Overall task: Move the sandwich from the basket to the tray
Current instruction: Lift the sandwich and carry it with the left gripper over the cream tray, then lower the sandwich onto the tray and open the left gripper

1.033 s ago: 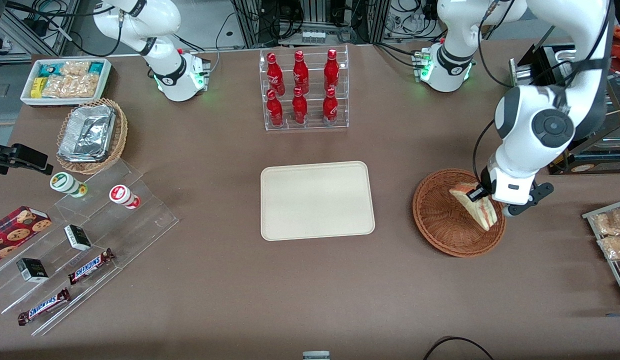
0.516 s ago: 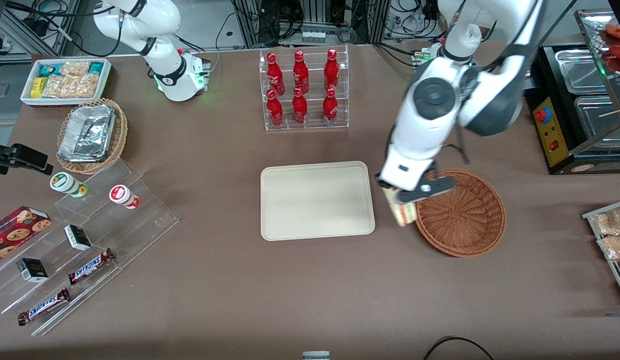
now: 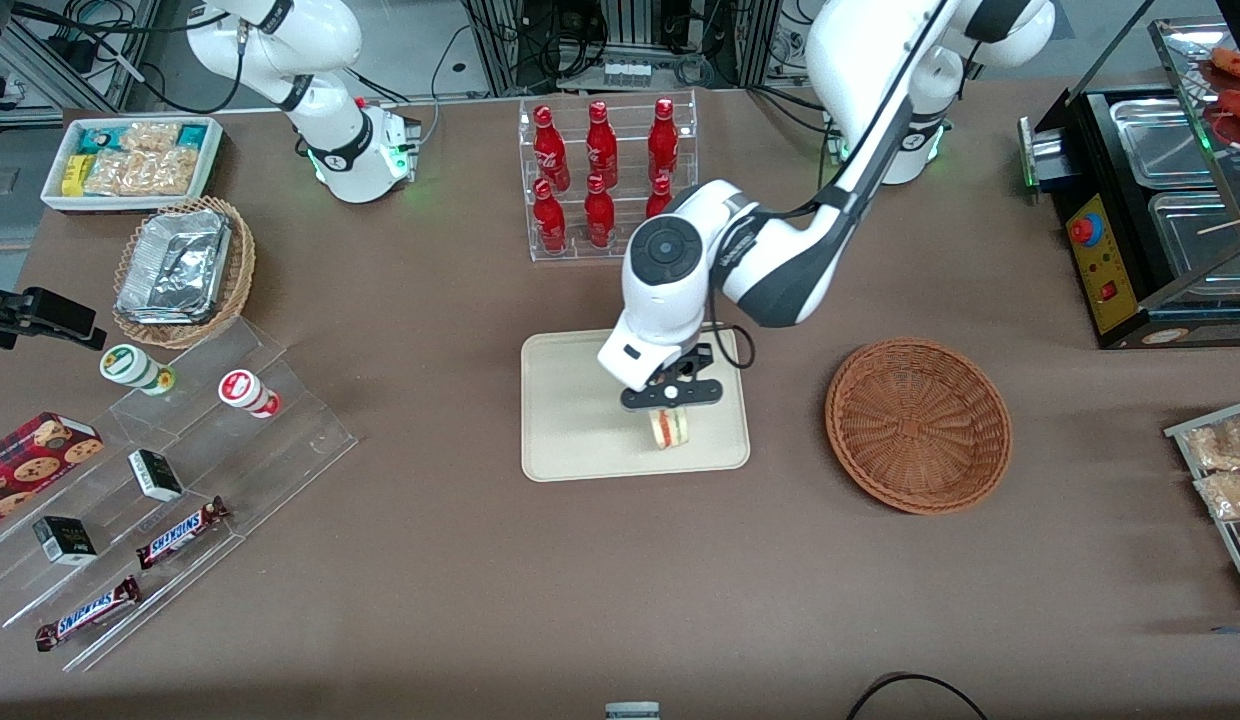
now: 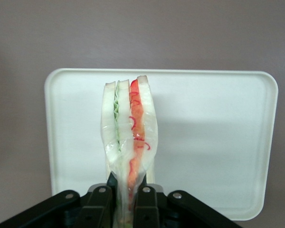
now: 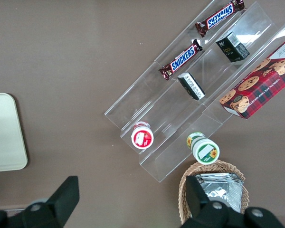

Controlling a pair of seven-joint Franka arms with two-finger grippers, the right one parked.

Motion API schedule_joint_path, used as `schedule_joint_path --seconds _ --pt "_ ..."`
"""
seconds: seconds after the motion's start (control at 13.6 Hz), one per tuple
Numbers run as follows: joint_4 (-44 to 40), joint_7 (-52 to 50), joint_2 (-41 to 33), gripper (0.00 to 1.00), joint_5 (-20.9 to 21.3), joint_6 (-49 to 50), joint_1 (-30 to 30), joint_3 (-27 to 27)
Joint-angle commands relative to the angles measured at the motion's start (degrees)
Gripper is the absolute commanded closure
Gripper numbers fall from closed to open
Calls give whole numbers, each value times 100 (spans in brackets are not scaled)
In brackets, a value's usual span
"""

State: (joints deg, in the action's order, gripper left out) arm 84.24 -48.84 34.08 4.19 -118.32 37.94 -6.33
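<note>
My left gripper (image 3: 669,402) is shut on the sandwich (image 3: 668,428), a wedge of white bread with red-orange and green filling in clear wrap. It holds the sandwich above the cream tray (image 3: 580,410), over the tray's part nearest the basket. In the left wrist view the sandwich (image 4: 128,128) hangs pinched between the black fingers (image 4: 100,202), with the tray (image 4: 218,133) under it. The reddish-brown wicker basket (image 3: 918,424) sits empty beside the tray, toward the working arm's end of the table.
A clear rack of red bottles (image 3: 605,175) stands farther from the front camera than the tray. A tan basket with foil trays (image 3: 183,270), a white snack bin (image 3: 130,160) and clear stepped shelves with snacks (image 3: 160,470) lie toward the parked arm's end.
My gripper carried the sandwich sideways over the basket's rim to above the tray. The basket now holds nothing.
</note>
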Motion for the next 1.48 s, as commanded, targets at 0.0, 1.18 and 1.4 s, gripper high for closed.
schedule_joint_path --seconds 0.0,1.18,1.4 --pt "-224 -11 256 100 -59 -111 257 79" --pt "-215 15 697 0 3 -587 530 105" --pt "-180 -20 -57 0 -59 96 477 149"
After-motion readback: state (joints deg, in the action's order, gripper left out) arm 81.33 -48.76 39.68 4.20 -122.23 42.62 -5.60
